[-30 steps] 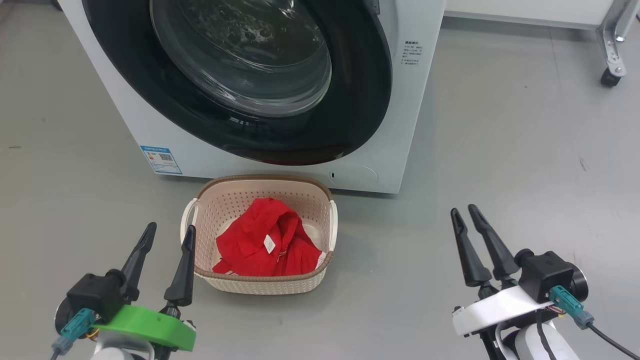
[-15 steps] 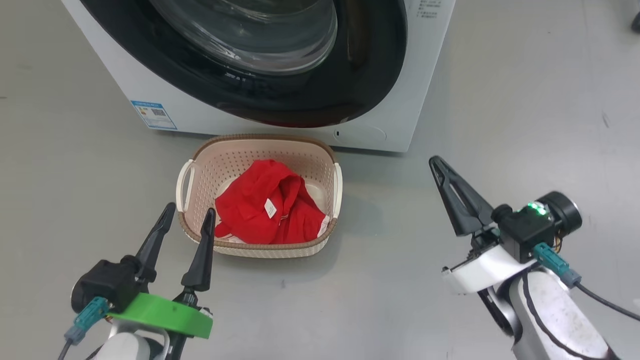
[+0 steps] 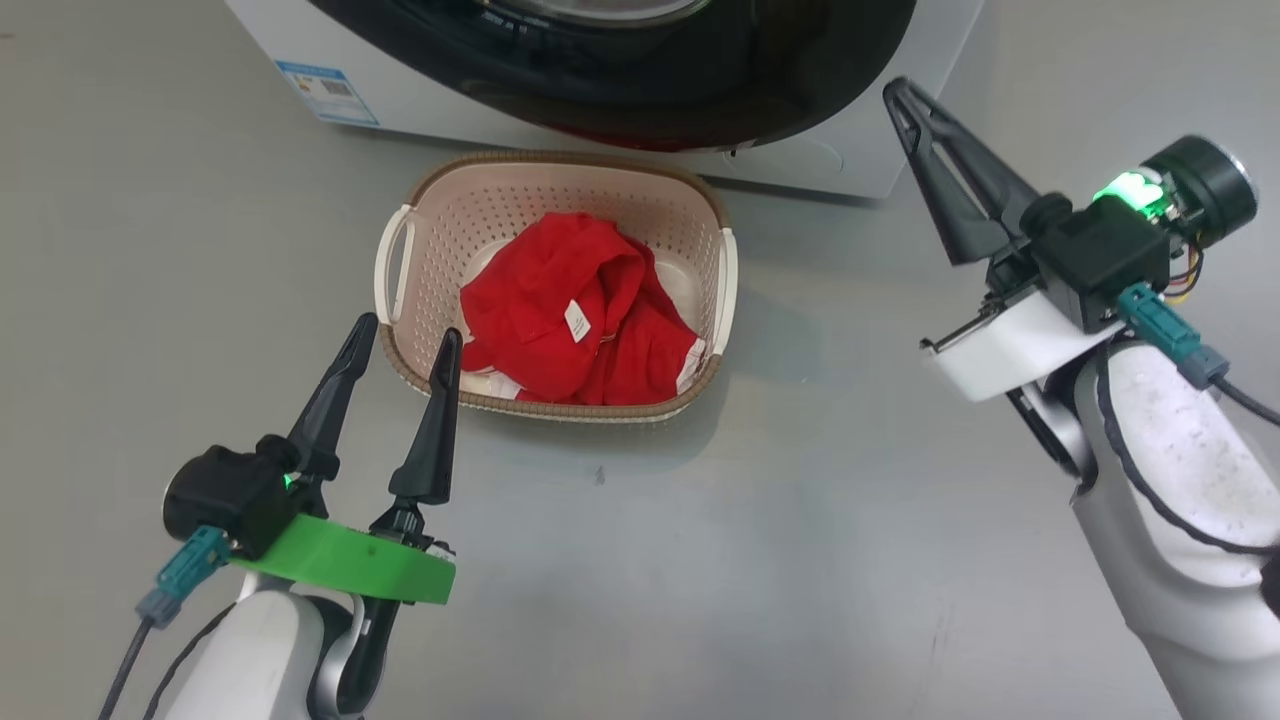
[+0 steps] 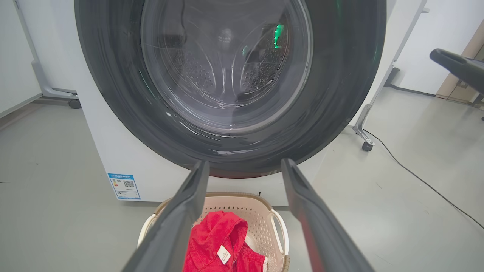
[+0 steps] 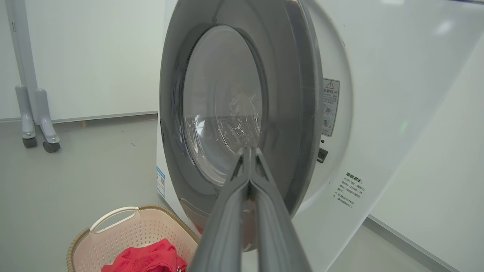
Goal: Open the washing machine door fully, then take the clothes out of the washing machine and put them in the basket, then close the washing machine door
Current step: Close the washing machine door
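My left claw gaped, eight o'clock of basket | right claw pinched together, two o'clock | clothes lay inside

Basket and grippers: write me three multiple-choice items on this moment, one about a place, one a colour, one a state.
1. Where are the clothes? A on the floor; B in the basket; C in the drum.
2. The basket's rim is: A blue; B black; C brown.
3. The right gripper has its fingers: A shut; B wide apart; C clamped on fabric.
Answers: 1 B, red fabric lies inside its walls; 2 C, the woven-look band is brown; 3 A, they meet with no gap between.
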Controlling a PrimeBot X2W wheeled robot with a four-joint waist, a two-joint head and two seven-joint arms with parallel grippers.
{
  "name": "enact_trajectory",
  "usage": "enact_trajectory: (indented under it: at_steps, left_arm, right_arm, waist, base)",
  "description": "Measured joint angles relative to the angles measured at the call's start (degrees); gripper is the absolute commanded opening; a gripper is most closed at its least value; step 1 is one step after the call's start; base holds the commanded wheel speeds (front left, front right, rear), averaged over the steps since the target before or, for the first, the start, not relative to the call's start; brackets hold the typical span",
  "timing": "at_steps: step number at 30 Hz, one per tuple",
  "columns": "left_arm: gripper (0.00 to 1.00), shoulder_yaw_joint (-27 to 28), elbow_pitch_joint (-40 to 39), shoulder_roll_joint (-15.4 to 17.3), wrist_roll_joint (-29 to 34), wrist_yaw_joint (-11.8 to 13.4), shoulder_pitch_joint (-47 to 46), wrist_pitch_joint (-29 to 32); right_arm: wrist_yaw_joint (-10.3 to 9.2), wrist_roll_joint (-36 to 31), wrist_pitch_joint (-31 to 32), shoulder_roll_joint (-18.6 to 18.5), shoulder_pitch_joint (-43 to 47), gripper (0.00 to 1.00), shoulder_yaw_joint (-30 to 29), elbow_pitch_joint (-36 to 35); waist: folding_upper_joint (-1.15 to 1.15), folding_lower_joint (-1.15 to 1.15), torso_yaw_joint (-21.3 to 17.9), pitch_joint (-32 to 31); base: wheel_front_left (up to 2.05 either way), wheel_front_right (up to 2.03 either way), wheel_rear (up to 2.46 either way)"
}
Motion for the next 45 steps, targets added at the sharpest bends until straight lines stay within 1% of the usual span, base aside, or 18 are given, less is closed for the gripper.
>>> enact_trajectory:
  at_steps: [9, 11, 21, 30, 32, 39, 45]
  left_arm:
    - [1.0, -0.23, -0.89, -1.15, -0.58, 0.0, -4.91, -0.01]
    - [1.0, -0.11, -0.96, -1.3, -0.58, 0.0, -5.53, -0.01]
    - [1.0, -0.34, -0.47, -1.86, -0.79, -0.01, -7.37, -0.01]
    - [1.0, -0.33, -0.59, -1.92, -1.01, -0.01, -8.92, -0.01]
    - [1.0, -0.34, -0.6, -1.91, -1.01, -0.01, -9.13, -0.01]
    - [1.0, -0.77, -0.78, -1.98, -1.14, -0.01, -9.46, -0.01]
    - [1.0, -1.37, -1.3, -2.81, -2.21, -0.01, -10.38, -0.01]
  right_arm:
    - [0.23, 0.0, 2.31, -2.83, -8.28, 0.0, 0.0, 3.01]
    - [0.52, 0.01, 2.7, -3.09, -9.93, 0.0, 0.0, 3.61]
    - [0.53, 0.74, 2.67, -3.86, -15.23, 0.0, -0.22, 7.64]
    - [0.64, 2.74, 2.26, -4.47, -19.25, 0.0, -1.53, 9.95]
    - [0.99, 3.49, 2.16, -4.47, -20.75, 0.0, -1.93, 10.68]
    - [1.02, 3.37, 2.26, -5.61, -23.83, 0.0, -2.05, 12.33]
    - [0.98, 3.12, 2.76, -6.62, -27.53, 0.0, -3.85, 12.51]
  waist:
    - [0.0, 0.0, 3.32, 5.83]
    - [0.0, 0.0, 4.06, 6.99]
    - [0.0, 0.0, 6.8, 11.11]
    - [0.0, 0.0, 7.45, 13.14]
    - [0.0, 0.0, 7.46, 13.74]
    - [0.0, 0.0, 7.57, 15.26]
    - [0.0, 0.0, 7.89, 17.08]
  base:
    - [0.0, 0.0, 0.0]
    - [0.0, 0.0, 0.0]
    - [0.0, 0.0, 0.0]
    - [0.0, 0.0, 0.0]
    - [0.0, 0.0, 0.0]
    - [0.0, 0.0, 0.0]
    - [0.0, 0.0, 0.0]
